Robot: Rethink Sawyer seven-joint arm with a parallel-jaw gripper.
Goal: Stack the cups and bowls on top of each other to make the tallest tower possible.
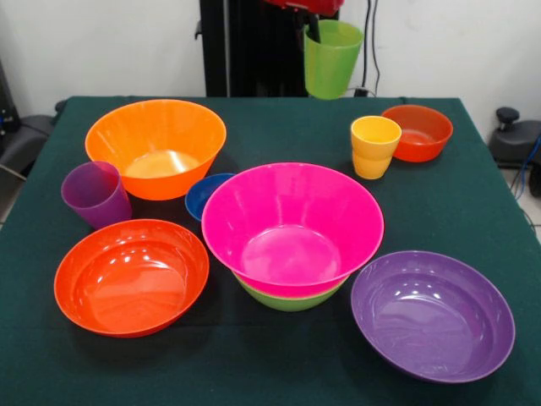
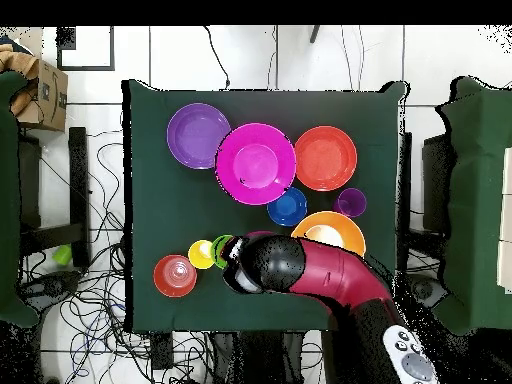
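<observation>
Desk [image 1: 473, 178] cover: dark green, plain. Large bowls: orange [image 1: 155, 145], pink [image 1: 292, 224] over lime green [image 1: 290, 299], purple [image 1: 432, 314], red-orange [image 1: 131, 276]. Small bowls: blue [image 1: 203, 195], red-orange [image 1: 418, 132]. Cups: green [image 1: 331, 57], purple [image 1: 95, 194], yellow-orange [image 1: 374, 146] (all surfaces glossy, unpatterned). Arm [image 2: 330, 275]: red and black.

1. The robot's glossy dark-red tubular arm [image 2: 335, 275] ends in a rounded black joint housing [image 2: 275, 262].
2. Toward the base sits a light grey panel [image 2: 410, 355] bearing small dark round buttons.
3. A black upright pedestal column [image 1: 254, 46] stands behind.
</observation>
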